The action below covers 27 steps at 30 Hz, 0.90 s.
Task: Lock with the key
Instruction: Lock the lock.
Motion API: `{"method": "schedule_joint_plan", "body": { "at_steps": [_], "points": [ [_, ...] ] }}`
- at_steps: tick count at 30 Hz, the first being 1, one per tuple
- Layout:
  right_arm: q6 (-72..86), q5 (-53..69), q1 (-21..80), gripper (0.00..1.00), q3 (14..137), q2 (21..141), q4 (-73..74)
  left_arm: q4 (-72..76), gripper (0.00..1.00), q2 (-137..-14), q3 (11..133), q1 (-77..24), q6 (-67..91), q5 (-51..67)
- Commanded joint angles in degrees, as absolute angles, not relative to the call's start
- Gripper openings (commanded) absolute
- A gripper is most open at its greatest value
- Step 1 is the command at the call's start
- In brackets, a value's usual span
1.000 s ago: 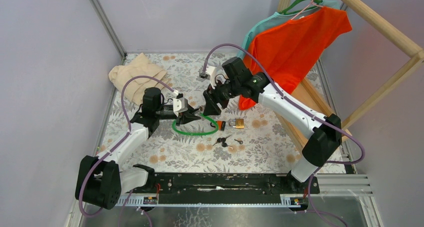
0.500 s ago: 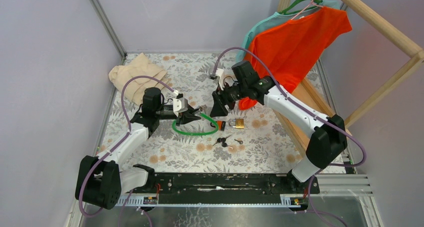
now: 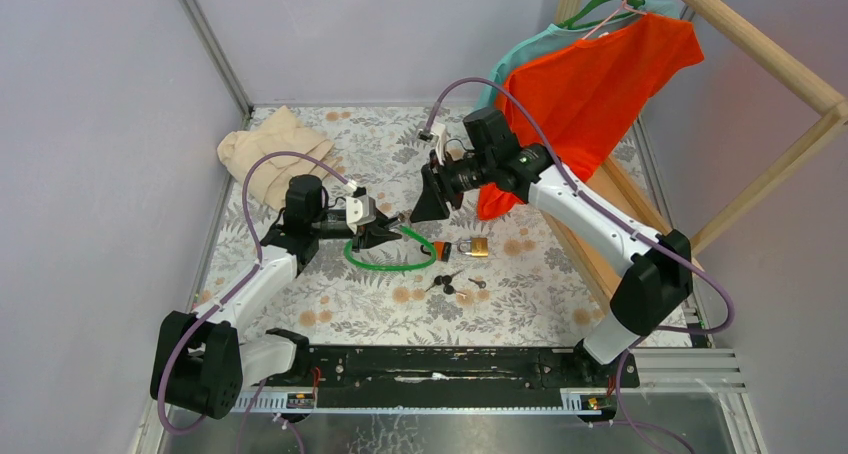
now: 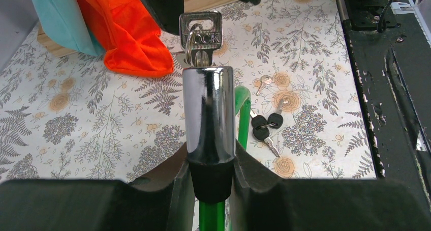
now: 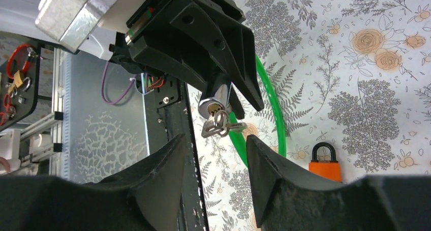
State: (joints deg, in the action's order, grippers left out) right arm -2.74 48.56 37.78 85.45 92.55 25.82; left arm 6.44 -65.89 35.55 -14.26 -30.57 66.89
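Chrome lock cylinder (image 4: 208,109), raised, silver key (image 4: 200,31) in its end; green cable (image 3: 385,264) looped beneath

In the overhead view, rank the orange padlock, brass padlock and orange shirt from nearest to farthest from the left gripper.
From the left gripper:
1. Orange padlock, on the table just to its right.
2. Brass padlock, further right.
3. Orange shirt, hanging at the far right.

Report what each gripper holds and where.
Left gripper: the cable lock's chrome cylinder, clamped at its black base. Right gripper: nothing; its fingers stand open by the key in the cylinder.
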Motion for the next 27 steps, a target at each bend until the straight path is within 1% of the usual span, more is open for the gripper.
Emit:
{"method": "schedule_joint_plan", "body": {
  "at_steps": [1, 7, 11, 18, 22, 27],
  "points": [
    [0.0, 48.2, 38.5, 0.52, 89.2, 93.8, 24.6, 4.2, 0.0, -66.6, 34.6, -14.5, -31.1, 66.2],
    [0.4, 48.2, 39.1, 0.46, 90.4, 94.5, 24.3, 4.2, 0.0, -66.7, 34.7, -14.6, -30.9, 66.1],
    [0.1, 47.9, 39.4, 0.4, 90.6, 94.8, 24.8, 4.2, 0.0, -66.6, 34.5, -14.6, -31.0, 66.1],
    [-2.2, 47.4, 39.8, 0.22, 91.0, 95.0, 25.9, 4.2, 0.0, -66.5, 34.5, -14.6, -30.8, 66.0],
    [-8.4, 46.3, 40.2, 0.13, 93.1, 95.0, 29.2, 4.2, 0.0, -66.7, 34.6, -14.6, -30.2, 65.9],
    [-22.5, 43.6, 40.9, 0.1, 93.7, 95.0, 31.6, 4.3, 0.0, -66.7, 34.7, -14.6, -29.3, 66.3]
  ]
}}
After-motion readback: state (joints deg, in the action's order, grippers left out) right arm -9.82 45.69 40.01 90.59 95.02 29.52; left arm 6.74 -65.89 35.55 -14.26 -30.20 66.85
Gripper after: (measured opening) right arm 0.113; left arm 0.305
